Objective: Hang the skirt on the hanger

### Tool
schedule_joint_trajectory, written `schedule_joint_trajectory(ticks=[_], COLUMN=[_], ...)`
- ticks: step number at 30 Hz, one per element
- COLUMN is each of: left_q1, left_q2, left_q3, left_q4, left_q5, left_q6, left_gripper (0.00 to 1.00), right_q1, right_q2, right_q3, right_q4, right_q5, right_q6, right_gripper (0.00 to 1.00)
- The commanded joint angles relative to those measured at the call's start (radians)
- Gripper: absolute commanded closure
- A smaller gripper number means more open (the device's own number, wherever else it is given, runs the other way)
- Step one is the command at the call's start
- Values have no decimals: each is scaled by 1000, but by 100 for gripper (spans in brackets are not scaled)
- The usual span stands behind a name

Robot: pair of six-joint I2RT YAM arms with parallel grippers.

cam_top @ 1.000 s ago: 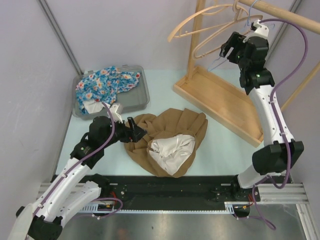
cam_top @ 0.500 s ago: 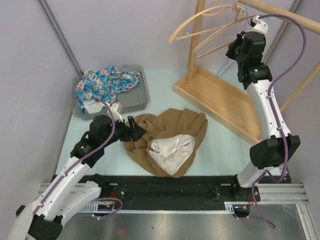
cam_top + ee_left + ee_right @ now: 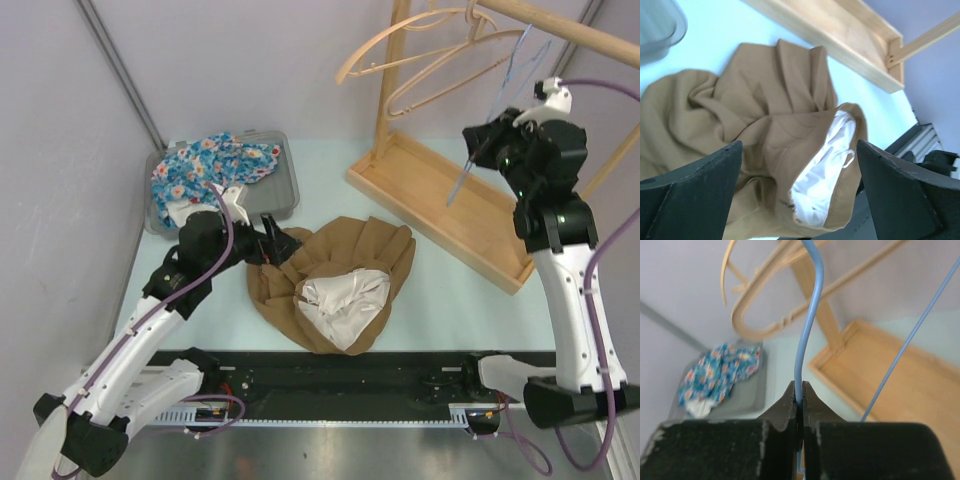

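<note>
The brown skirt [image 3: 375, 248] lies crumpled on the table with its white lining [image 3: 345, 298] facing up; in the left wrist view the skirt [image 3: 765, 110] fills the space below the fingers. My left gripper [image 3: 283, 243] [image 3: 799, 150] hovers open at the skirt's left edge, holding nothing. A thin blue wire hanger [image 3: 512, 68] [image 3: 810, 315] hangs slanted in the air beside the rack, clear of the rail. My right gripper [image 3: 490, 135] [image 3: 800, 392] is shut on this hanger's wire.
Wooden hangers [image 3: 420, 50] [image 3: 765, 315] stay on the rack's rail [image 3: 560, 25]. The rack's wooden base tray [image 3: 440, 205] stands at the back right. A grey bin [image 3: 275, 195] holding a floral cloth [image 3: 210, 168] sits at the back left.
My right gripper shut on the blue hanger and drew it off the rail, moving right and down. My left gripper opened wider and rose slightly.
</note>
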Motion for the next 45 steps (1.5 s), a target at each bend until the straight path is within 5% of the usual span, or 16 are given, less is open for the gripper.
schedule_joint_trajectory(ticks=[1,8,15,19,22,28,37,40,43,45], left_q1=[3,4,3,-20,-49,-54,-54,-54,-54,-56], left_q2=[75,199,218,225,228,167,93,93,96,93], left_q3=[106,138,25,-14,2,-52,-75,-69,-55,-51], left_q4=[108,322,672,843,785,754,602,568,541,525], left_q5=[102,343,471,460,370,244,192,181,179,179], left_q6=[19,-104,-340,-448,-432,-426,-356,-340,-331,-326], left_gripper=[0,0,0,0,0,5,71,100,100,100], right_q1=[-7,73,183,344,511,617,624,624,624,625], right_q2=[-138,-278,-373,-335,-281,-195,-147,-141,-135,-132], right_q3=[-112,-199,-334,-350,-350,-350,-350,-350,-350,-350], right_q4=[-191,-466,-192,3,120,252,261,243,212,206], right_q5=[-276,-637,-909,-864,-776,-728,-688,-658,-584,-500], right_q6=[25,-105,98,208,208,244,218,203,168,139], right_gripper=[100,100,100,100,100,100,100,100,91,66])
